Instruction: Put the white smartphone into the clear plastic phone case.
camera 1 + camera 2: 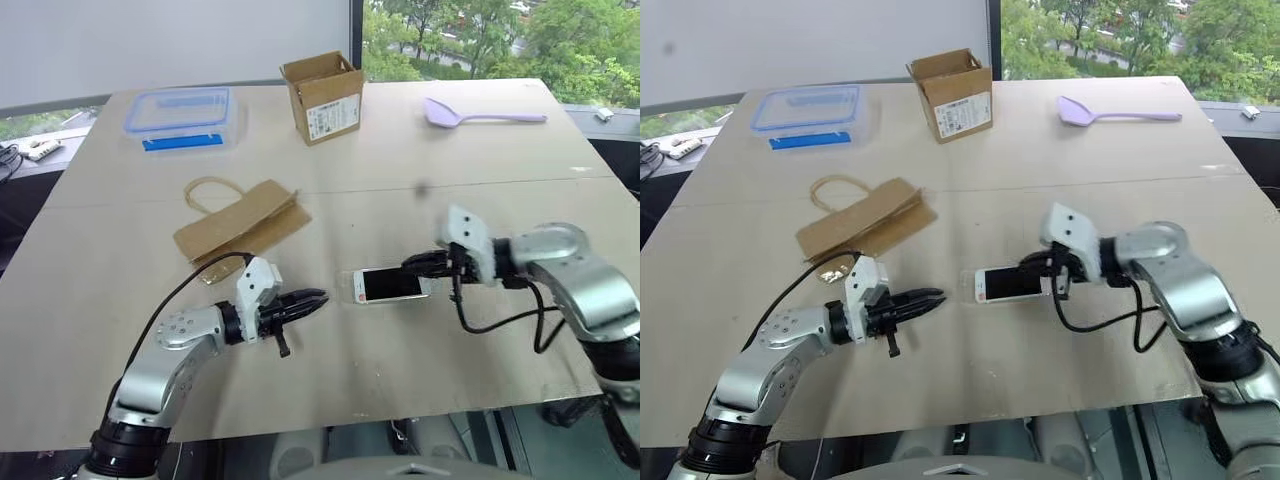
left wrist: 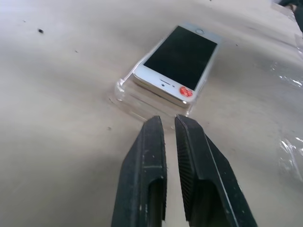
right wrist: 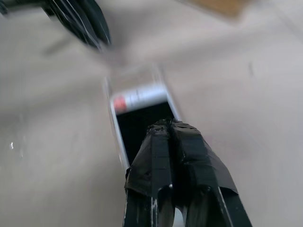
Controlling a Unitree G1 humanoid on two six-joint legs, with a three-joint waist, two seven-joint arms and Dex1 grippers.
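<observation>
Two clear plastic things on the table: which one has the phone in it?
The thin phone case in front of the left pincer, with the phone lying in it. The food box at the far left has a blue-rimmed lid.

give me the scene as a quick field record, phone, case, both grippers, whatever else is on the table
phone: white smartphone with black screen, lying flat, screen up, resting in the case
case: clear plastic phone case, its edge showing past the phone's end
left gripper: jaws nearly shut, empty, pointing at the case end
right gripper: jaws shut, tips over the phone's other end
other: brown paper bag, small cardboard box, lilac plastic spoon, clear lidded food box
</observation>
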